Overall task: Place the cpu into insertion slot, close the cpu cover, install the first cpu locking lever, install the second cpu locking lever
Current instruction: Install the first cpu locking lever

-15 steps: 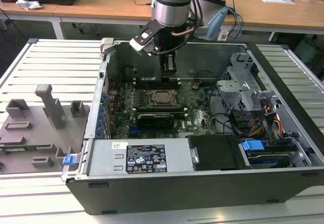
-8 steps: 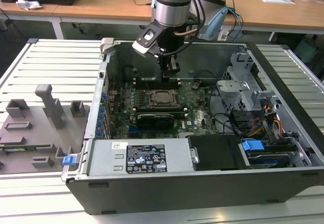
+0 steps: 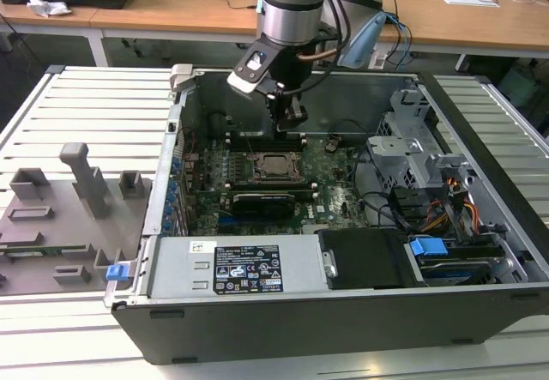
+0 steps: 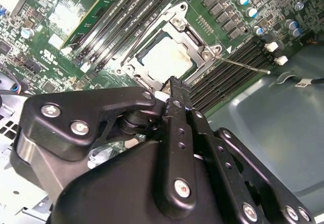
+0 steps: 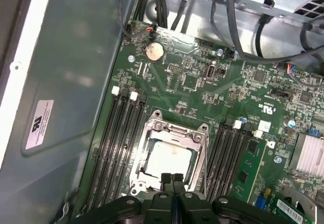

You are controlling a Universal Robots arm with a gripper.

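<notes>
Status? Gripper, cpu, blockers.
Gripper shut, empty, just over the cpu cover edge. Cpu seated, cover down around it. One thin lever rod juts out sideways, nothing blocking.

Open PC case (image 3: 300, 328) is sitting on slatted white table (image 3: 94, 105). Labelled power supply (image 3: 232, 267) is lying inside along one wall, silver drive cage (image 3: 412, 153) standing toward the exterior view's right. Grey fixture board (image 3: 34, 234) is lying outside, on the exterior view's left. First wrist view: coin cell (image 5: 154, 51) is sitting on motherboard (image 5: 192, 82), black memory slots (image 5: 119, 138) running side by side.
</notes>
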